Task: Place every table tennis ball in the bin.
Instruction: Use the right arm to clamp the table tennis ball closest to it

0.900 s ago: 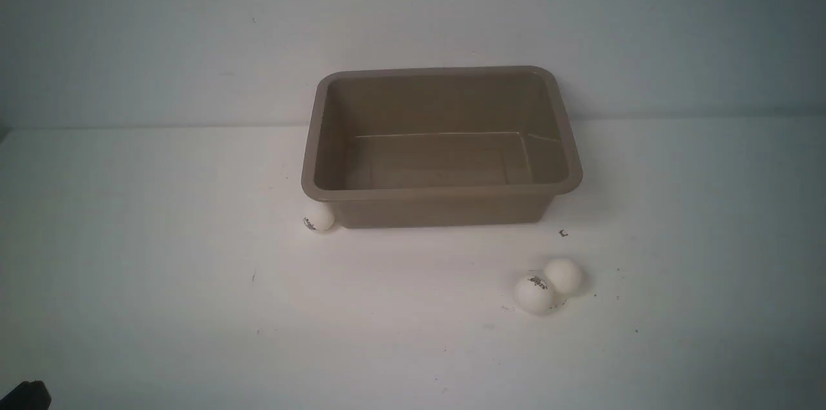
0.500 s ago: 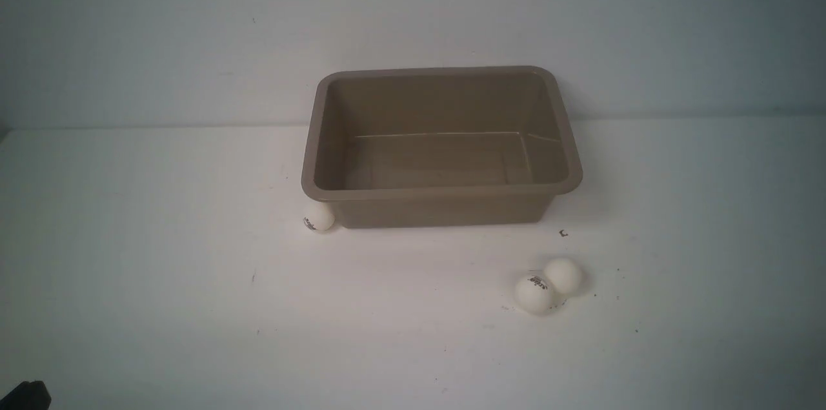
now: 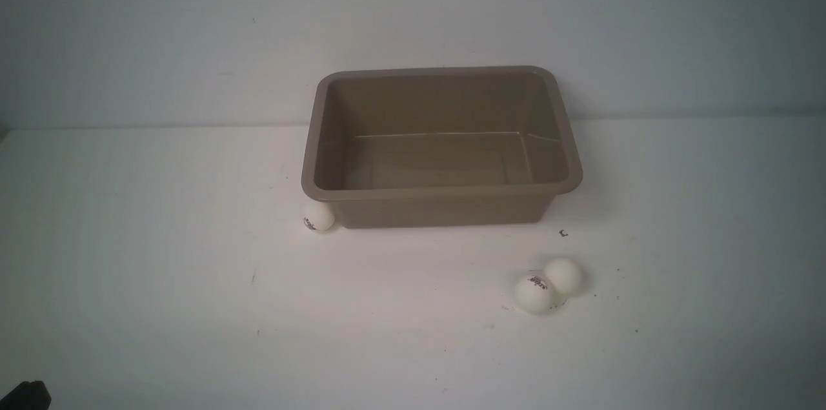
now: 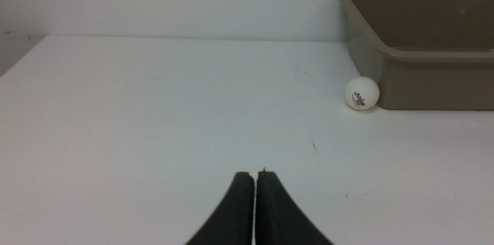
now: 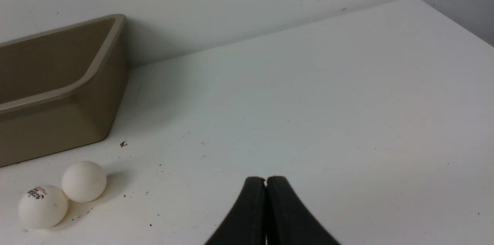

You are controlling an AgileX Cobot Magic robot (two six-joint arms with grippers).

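While the left gripper [image 4: 255,177] and the right gripper [image 5: 266,182] are both holding their black fingers pressed together with nothing between them, all three small, smooth white plastic table tennis balls are lying on the white tabletop [image 3: 161,281], outside the bin.

The rectangular taupe-brown plastic bin [image 3: 441,191], with rounded corners, a flared rim and sloping walls, is sitting upright toward the far side of the table, close to the pale wall [image 3: 193,29]. Its inside is showing only its own bare floor.

The first ball [image 3: 319,218], carrying a small dark printed logo, is resting right at the bin's near left corner, tucked under the flared rim. Whether it is touching the bin's side or sitting just beside it is not showing clearly.

The other two are lying together on the robot's right, nearer the robot than the bin's near right corner and apart from the bin. The logo-marked ball [image 3: 534,294] is sitting closer to the robot, and the plain ball [image 3: 563,274] is touching it just behind and to the right. A tiny dark speck [image 3: 563,233] is lying on the table between this pair and the bin.

The left gripper is pointing across bare table, well apart from the first ball. The right gripper is likewise facing bare table, with the pair of balls lying off to its left, near but not touching it.
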